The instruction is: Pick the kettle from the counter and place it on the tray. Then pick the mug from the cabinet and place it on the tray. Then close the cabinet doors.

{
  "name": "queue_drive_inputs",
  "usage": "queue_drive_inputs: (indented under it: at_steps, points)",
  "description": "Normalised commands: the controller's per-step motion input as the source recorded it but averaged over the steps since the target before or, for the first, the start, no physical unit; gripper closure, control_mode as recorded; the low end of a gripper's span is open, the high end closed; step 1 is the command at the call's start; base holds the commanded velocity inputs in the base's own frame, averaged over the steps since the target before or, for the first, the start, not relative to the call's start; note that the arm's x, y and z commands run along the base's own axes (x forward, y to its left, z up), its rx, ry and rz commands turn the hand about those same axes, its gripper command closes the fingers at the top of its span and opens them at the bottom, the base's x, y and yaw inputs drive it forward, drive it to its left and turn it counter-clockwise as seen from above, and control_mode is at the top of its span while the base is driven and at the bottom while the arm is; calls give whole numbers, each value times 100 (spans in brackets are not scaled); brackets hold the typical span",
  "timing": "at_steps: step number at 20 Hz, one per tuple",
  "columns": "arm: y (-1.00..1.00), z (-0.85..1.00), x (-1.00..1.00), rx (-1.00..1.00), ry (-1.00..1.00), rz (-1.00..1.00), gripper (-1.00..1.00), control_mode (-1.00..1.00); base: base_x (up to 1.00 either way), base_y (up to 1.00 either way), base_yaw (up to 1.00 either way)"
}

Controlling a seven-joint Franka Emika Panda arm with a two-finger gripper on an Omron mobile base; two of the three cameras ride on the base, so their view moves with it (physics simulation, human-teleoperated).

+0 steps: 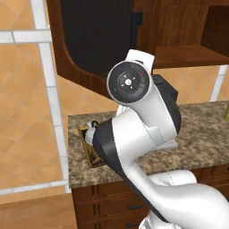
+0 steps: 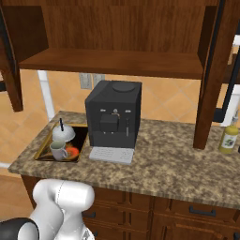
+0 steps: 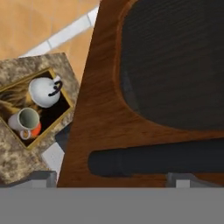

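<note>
The silvery kettle (image 2: 63, 133) (image 3: 43, 92) and the grey-green mug (image 2: 58, 150) (image 3: 26, 120) both stand on the yellow-rimmed tray (image 2: 44, 152) (image 3: 52, 127) at the counter's (image 2: 178, 164) left end. The cabinet (image 2: 112, 61) is open, with its shelf board bare. Both cabinet doors are swung out, the left door (image 1: 89, 40) (image 3: 105, 109) and the right door (image 2: 215, 70). My gripper (image 3: 113, 180) is open and close up against the left door. Its black bar handle (image 3: 162, 159) lies just ahead of the fingertips (image 3: 43, 177), and nothing is gripped.
A black coffee machine (image 2: 112, 119) with a grey drip plate (image 2: 111, 154) stands right of the tray. A yellow-green bottle (image 2: 229, 139) sits at the counter's right end. My own arm (image 1: 143, 134) covers much of the left base view. Drawers (image 2: 187, 211) run under the counter.
</note>
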Motion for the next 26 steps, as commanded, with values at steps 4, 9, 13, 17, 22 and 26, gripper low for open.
queue_drive_inputs:
  at_steps: [4,9,13,17,22,26]
  points:
    - [-55,-32,100,0,0,0,-100,-100,0,0,0]
    - [-40,-28,100,0,0,0,-100,-100,0,0,0]
    - [-28,-22,100,0,0,0,-100,-100,0,0,0]
    - [-23,-13,97,0,0,0,-100,-100,0,0,0]
    - [-21,-11,96,0,1,0,-100,-100,0,0,0]
    - [-5,-12,93,0,0,0,-100,-100,0,0,0]
